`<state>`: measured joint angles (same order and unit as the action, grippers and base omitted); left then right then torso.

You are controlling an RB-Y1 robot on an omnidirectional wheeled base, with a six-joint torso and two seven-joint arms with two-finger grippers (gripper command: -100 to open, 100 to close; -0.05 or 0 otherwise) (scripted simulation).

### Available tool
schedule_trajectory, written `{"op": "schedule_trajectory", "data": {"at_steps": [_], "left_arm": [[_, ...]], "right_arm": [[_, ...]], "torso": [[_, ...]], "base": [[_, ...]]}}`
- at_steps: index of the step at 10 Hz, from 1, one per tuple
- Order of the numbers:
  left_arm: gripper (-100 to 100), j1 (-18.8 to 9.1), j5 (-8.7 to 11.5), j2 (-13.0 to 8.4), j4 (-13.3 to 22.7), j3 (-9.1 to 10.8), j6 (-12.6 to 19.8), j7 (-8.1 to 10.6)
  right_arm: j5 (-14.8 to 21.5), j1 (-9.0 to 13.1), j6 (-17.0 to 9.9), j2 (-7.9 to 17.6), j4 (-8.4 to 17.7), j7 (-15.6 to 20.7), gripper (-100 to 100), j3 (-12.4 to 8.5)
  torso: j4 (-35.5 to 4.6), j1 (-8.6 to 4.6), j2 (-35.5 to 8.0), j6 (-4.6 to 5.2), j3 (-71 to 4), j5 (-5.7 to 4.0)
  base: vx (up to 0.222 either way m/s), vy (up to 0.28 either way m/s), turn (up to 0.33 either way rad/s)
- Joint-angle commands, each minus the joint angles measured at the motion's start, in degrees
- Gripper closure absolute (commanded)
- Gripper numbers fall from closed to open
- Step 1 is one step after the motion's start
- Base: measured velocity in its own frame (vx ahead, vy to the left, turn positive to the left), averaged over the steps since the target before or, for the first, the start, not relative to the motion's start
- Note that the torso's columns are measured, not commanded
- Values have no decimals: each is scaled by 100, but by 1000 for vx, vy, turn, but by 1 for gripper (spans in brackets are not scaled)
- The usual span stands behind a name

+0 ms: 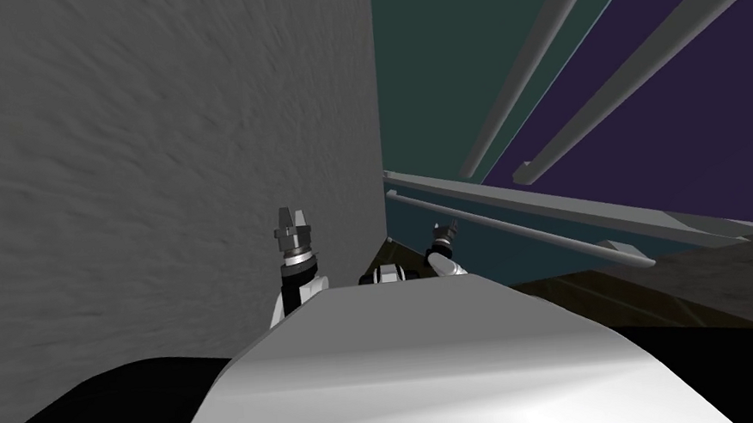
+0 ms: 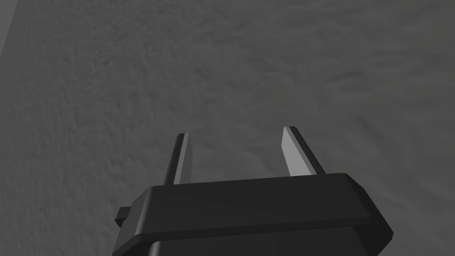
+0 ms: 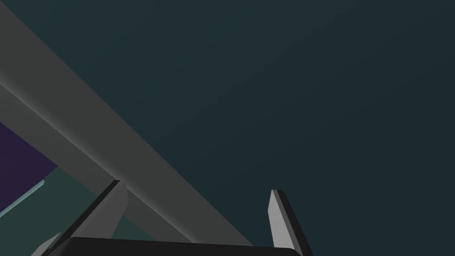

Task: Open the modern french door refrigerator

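The fridge (image 1: 438,60) is near, on our right. Our right gripper (image 3: 196,186), wide open and empty, is by its long grey handle (image 3: 111,133). Our left gripper (image 2: 235,131) is open too. Next we grab the handle and pull.

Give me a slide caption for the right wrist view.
Open right gripper faces a grey bar handle on a dark teal door.

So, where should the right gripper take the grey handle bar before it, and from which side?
Its straight span, from the front: the grey handle is a thin bar running along the teal refrigerator front, so the open right gripper can probably straddle it crosswise.
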<state>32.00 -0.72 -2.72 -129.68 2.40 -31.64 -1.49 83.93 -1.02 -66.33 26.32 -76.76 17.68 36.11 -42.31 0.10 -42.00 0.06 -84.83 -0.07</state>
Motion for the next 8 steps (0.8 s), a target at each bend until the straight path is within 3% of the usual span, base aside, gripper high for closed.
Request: {"op": "schedule_trajectory", "data": {"at_steps": [1, 4, 6, 8], "left_arm": [[0, 14, -2, 0, 10, -7, 2, 1], [0, 62, -8, -3, 46, -29, 8, 4], [0, 84, -11, -4, 59, -38, 7, 5], [0, 117, -12, -2, 69, -43, 2, 5]], "right_arm": [[255, 37, -436, 78, 329, 34, -100, 120], [404, 39, -795, 133, 508, 53, -100, 193], [654, 31, -1177, 231, 825, 80, -100, 317], [755, 23, -1438, 275, 961, 88, -100, 368]], "torso": [[1, 1, 2, 1, -3, 0], [3, 0, 10, 4, -8, -1], [4, -3, 4, 3, -3, 1], [12, 0, 26, 16, -16, 2]], "base": [[48, 0, 23], [44, -5, 11], [52, -9, 22], [30, -8, 13]]}}
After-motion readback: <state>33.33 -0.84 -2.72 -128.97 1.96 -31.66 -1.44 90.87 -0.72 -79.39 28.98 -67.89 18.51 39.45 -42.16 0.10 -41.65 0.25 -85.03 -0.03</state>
